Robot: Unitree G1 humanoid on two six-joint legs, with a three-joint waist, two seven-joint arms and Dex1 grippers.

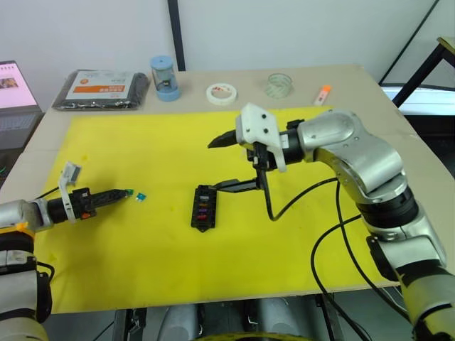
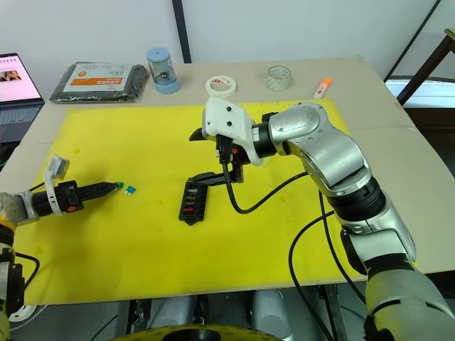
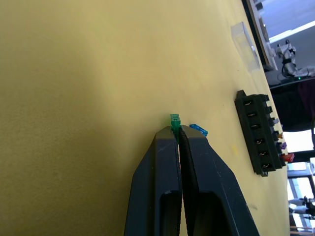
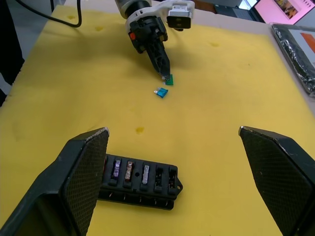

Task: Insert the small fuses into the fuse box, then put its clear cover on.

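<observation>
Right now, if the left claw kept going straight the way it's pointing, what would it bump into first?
The left gripper, shut on a green fuse, points across the yellow mat. First in its line is probably the teal fuse lying just beyond its tip, slightly to one side; past that, the black fuse box. Depth is uncertain.

No lettering can be read on any item or label.

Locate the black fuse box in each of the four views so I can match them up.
Left eye view: fuse box at centre, on the yellow mat.
Right eye view: centre, below the right end effector.
Left wrist view: right edge.
Right wrist view: lower left.
Shared landmark: the teal fuse, lying loose on the mat.
</observation>
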